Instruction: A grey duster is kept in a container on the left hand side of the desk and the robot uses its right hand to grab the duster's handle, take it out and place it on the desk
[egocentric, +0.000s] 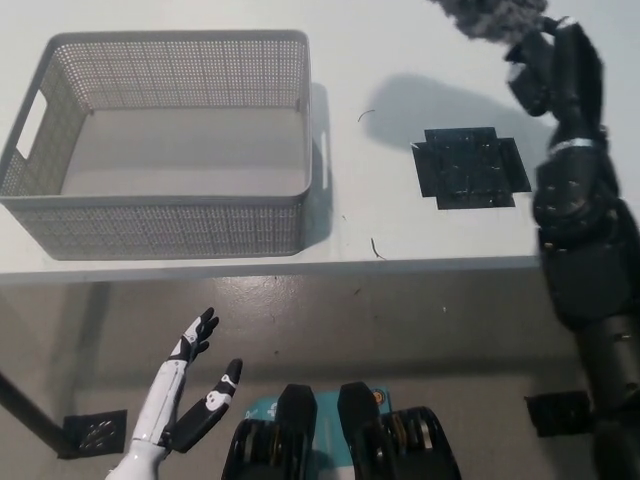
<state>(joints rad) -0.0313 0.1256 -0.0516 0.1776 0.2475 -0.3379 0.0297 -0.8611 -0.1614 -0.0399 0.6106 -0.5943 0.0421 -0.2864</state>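
Observation:
The grey fluffy duster (492, 16) shows only at the picture's top edge, right of centre, held above the white desk (400, 225); most of it is cut off. My black right hand (556, 72) is shut on its handle just below the fluff, at the far right over the desk. The handle itself is hidden inside the hand. The grey mesh container (160, 225) stands on the desk's left side with nothing in it. My white left hand (190, 385) hangs open below the desk's front edge at the lower left.
A black cross-shaped tape mark (468, 167) lies on the desk right of the container, left of my right arm. The duster's shadow (450, 102) falls just above that mark. The desk's front edge runs across the middle of the picture.

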